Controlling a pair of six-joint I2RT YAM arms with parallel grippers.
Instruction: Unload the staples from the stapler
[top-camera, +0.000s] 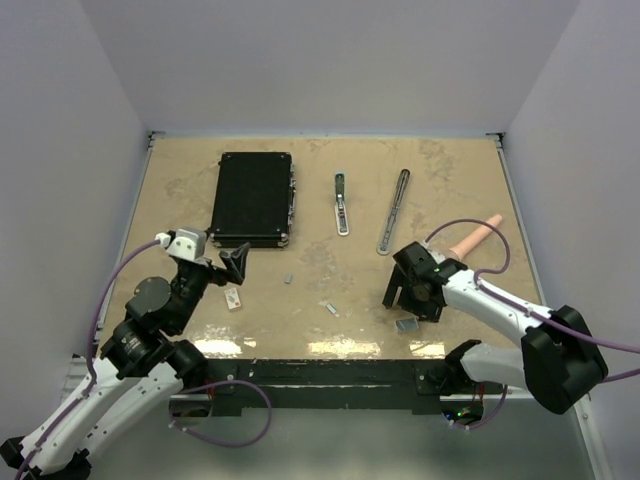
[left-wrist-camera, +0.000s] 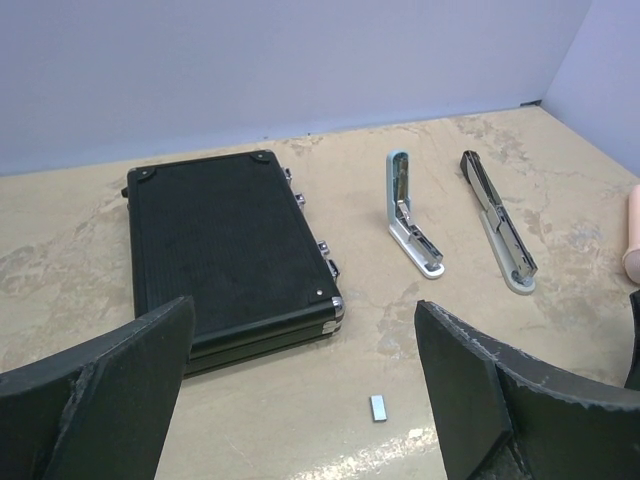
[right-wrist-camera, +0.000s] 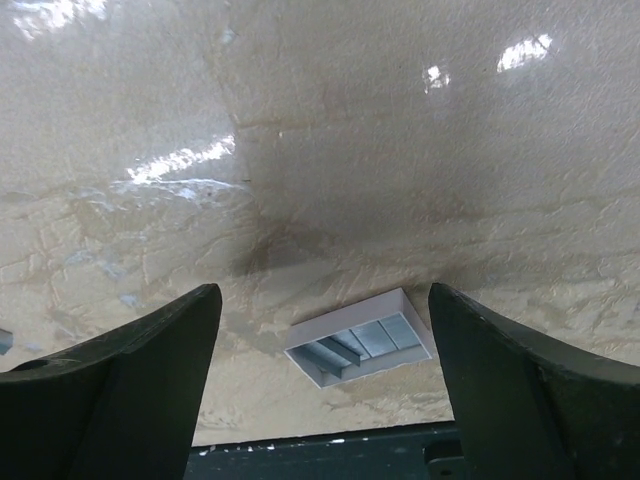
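Observation:
Two silver staplers lie opened out on the far table: a shorter dark-tipped one (top-camera: 341, 203) (left-wrist-camera: 412, 222) and a longer one (top-camera: 394, 212) (left-wrist-camera: 500, 222). Loose staples lie mid-table, one strip (top-camera: 288, 279) (left-wrist-camera: 378, 406) and another (top-camera: 330, 309). My left gripper (top-camera: 232, 270) (left-wrist-camera: 303, 325) hovers open and holds nothing, near the black case's front corner, with the first strip on the table below between its fingers. My right gripper (top-camera: 400, 305) (right-wrist-camera: 322, 300) stands open just above a small white open box (top-camera: 406, 324) (right-wrist-camera: 362, 337) with grey staple strips inside. It is not touching the box.
A flat black case (top-camera: 252, 198) (left-wrist-camera: 225, 240) lies at the back left. A pinkish cylinder (top-camera: 478, 238) (left-wrist-camera: 632, 235) lies right of the longer stapler. A small white block with a reddish mark (top-camera: 234, 300) sits under the left gripper. The table's dark front edge (right-wrist-camera: 330, 455) is just in front of the box.

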